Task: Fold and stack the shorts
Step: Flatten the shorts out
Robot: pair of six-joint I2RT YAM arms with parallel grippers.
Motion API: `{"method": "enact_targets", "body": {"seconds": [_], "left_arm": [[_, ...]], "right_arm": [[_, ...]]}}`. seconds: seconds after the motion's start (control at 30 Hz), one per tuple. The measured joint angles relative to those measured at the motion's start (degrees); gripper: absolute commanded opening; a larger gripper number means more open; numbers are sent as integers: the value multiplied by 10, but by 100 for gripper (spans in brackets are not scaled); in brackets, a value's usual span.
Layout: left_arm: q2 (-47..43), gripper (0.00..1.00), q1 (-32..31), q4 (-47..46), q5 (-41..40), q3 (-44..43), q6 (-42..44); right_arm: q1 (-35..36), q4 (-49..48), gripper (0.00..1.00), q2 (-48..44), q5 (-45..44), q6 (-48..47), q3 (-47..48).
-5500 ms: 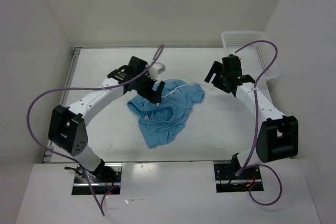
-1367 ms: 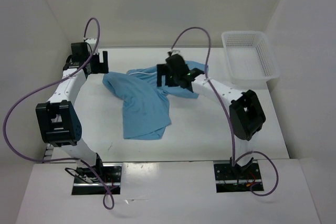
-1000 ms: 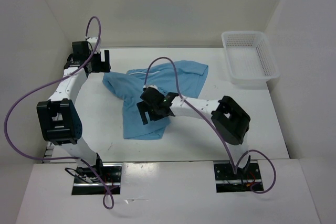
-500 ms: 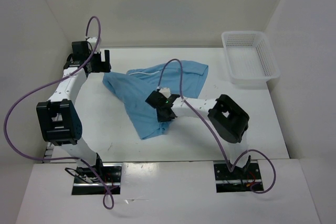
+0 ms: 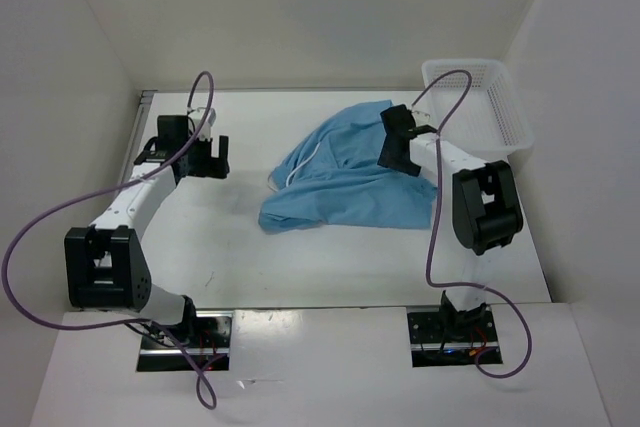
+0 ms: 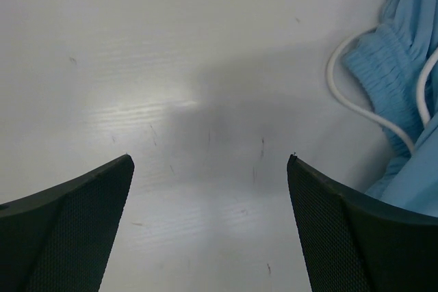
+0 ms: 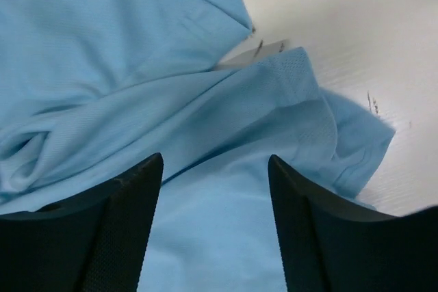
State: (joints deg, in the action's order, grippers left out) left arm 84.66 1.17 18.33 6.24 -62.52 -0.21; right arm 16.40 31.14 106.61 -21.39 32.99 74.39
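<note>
Two grippers stand with jaws apart. The right gripper (image 5: 398, 142) hangs over the far right part of the shorts (image 5: 345, 187); its fingers (image 7: 130, 217) are spread, with light blue fabric lying under and between them, not clamped. The shorts lie crumpled mid-table (image 5: 250, 267), near the white basket (image 5: 505, 127). The left gripper (image 6: 209, 162) sits to their left, apart from them, open over bare tabletop, with the waistband and white drawstring (image 6: 330, 70) off its right finger. The left forearm stretches far and to the right from its elbow, and the right forearm angles far and to the left.
</note>
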Motion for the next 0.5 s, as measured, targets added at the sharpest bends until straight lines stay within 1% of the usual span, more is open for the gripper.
{"method": "enact_targets", "body": {"seconds": [0.07,0.17,0.23,0.33,0.37,0.4,0.47,0.5], "left_arm": [[-20,99,-3,12,9,24,0],[-43,99,-26,24,34,45,0],[-53,98,-59,36,55,48,0],[-69,94,-114,51,91,58,0],[-74,92,-134,57,101,64,0],[-76,86,-151,64,106,69,0],[-71,81,-178,77,116,77,0],[-67,81,-186,83,118,82,0]], "right_arm": [[1,-2,83,-5,0,-5,15],[-2,-2,89,-43,10,3,0],[-13,-7,89,-92,33,19,-35],[-51,-8,90,-175,63,48,-97],[-64,-7,90,-198,69,56,-114],[-79,-7,90,-216,71,64,-129],[-109,-8,86,-248,78,80,-160],[-125,-8,84,-260,85,86,-177]]}}
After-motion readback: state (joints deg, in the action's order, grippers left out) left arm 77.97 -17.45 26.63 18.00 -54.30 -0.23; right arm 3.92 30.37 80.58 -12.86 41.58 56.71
